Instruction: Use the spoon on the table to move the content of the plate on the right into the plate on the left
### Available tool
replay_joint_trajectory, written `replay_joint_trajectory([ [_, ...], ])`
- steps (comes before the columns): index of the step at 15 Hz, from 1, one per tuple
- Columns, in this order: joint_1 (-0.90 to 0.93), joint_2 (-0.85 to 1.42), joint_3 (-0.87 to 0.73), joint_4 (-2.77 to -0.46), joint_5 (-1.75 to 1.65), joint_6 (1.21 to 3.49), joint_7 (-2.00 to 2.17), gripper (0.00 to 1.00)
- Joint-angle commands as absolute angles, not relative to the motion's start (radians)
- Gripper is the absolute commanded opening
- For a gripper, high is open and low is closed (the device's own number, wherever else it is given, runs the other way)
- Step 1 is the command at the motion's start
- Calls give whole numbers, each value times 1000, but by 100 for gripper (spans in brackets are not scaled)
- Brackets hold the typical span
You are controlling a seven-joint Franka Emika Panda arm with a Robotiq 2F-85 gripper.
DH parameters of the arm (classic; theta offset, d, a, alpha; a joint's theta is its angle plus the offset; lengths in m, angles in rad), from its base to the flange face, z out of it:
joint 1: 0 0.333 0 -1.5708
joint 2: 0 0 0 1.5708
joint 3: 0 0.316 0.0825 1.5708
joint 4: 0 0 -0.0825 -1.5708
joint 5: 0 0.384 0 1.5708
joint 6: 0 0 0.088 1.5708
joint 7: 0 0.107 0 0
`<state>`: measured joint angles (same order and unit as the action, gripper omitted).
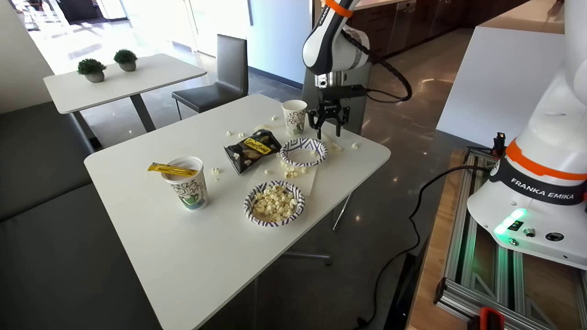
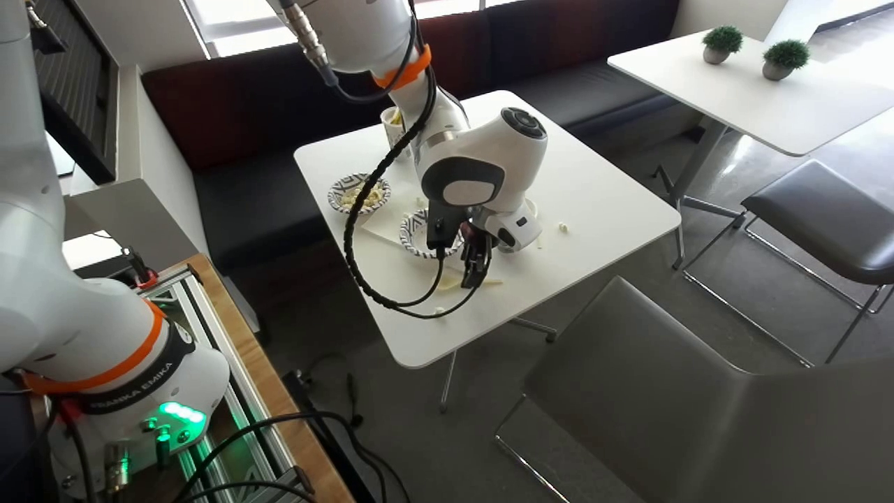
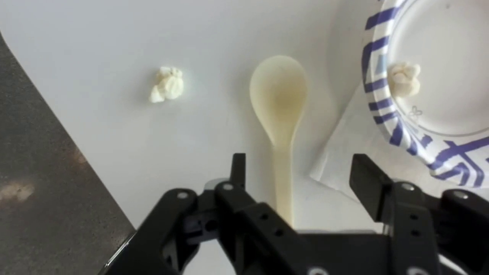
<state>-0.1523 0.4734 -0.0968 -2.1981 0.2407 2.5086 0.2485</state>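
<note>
While its fingers (image 3: 239, 170) stand wide apart, the Robotiq gripper (image 3: 300, 168) straddles the handle of the pale spoon (image 3: 280, 91), with open space on either side; the handle runs nearer the finger on the 9 o'clock side of the wrist view. There the spoon lies on the white table (image 3: 206, 130), its scoop end toward 12 o'clock. At 10 o'clock from the gripper rests a single popcorn piece (image 3: 168, 84); at 2 o'clock sits the nearer paper bowl (image 3: 454, 84), its rim patterned in blue, its edge over a napkin (image 3: 355, 152), with one piece (image 3: 404, 80) inside between its own 8 and 9 o'clock.

In an exterior view, reckoned from the gripper, the fuller paper bowl (image 1: 249, 209), heaped with popcorn (image 1: 274, 204), sits at 7 o'clock, apart from the nearer bowl, and loose pieces (image 1: 291, 173) are scattered between the two. A paper cup (image 1: 295, 120) stands upright at 10 o'clock; a black Smartfood bag (image 1: 253, 149) lies at 9 o'clock; another paper cup (image 1: 190, 190) stands at 8 o'clock with a yellow packet (image 1: 172, 170) across its mouth. Farther out, toward 10 o'clock, another table (image 1: 151, 78) bears two potted plants (image 1: 91, 68), with a gray chair (image 1: 231, 64) beside it.
</note>
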Motion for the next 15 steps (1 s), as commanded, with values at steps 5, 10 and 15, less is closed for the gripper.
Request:
replay_joint_trajectory([
  [5, -165, 528, -111, -2151, 257, 2503, 239, 41],
  [10, -180, 546, -105, -2147, 267, 2497, 227, 38],
  [15, -173, 546, -108, -2147, 259, 2488, 238, 0],
])
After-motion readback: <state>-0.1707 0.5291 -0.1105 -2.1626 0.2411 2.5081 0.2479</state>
